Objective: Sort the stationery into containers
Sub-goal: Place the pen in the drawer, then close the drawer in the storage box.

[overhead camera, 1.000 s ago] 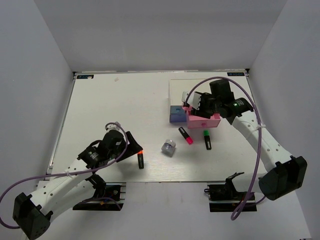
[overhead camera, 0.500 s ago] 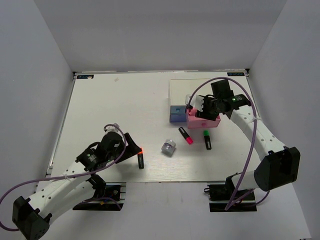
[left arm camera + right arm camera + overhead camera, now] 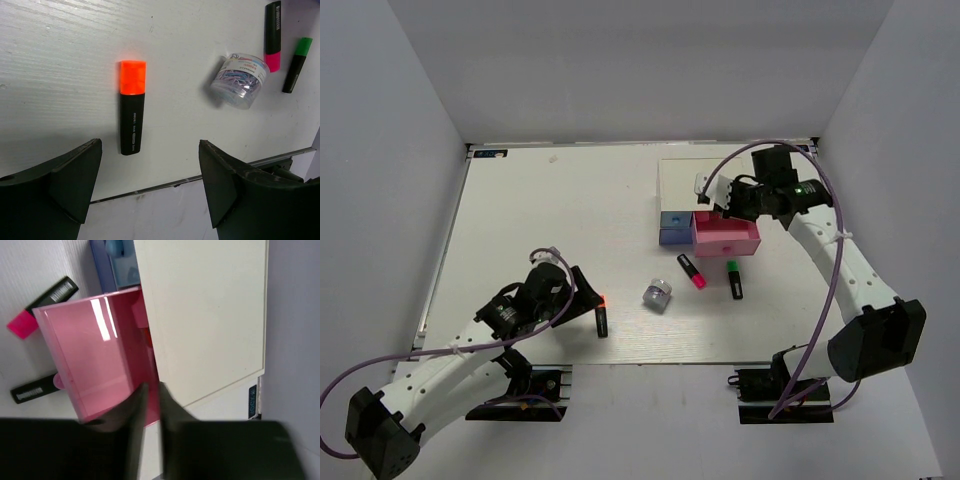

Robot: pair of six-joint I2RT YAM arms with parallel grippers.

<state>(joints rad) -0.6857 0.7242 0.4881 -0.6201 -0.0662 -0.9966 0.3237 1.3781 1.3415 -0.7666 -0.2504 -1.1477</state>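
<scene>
One glossy, boxy pink drawer (image 3: 95,355)

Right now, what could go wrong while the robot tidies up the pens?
1. The orange-capped marker lies near the front edge of the table, just ahead of the left tool's open fingers. A clumsy grab might knock it off.
2. The round tub of paper clips looks tilted, so it may roll when touched.
3. The pink drawer sticks out open, and the right tool close by could bump it.
</scene>
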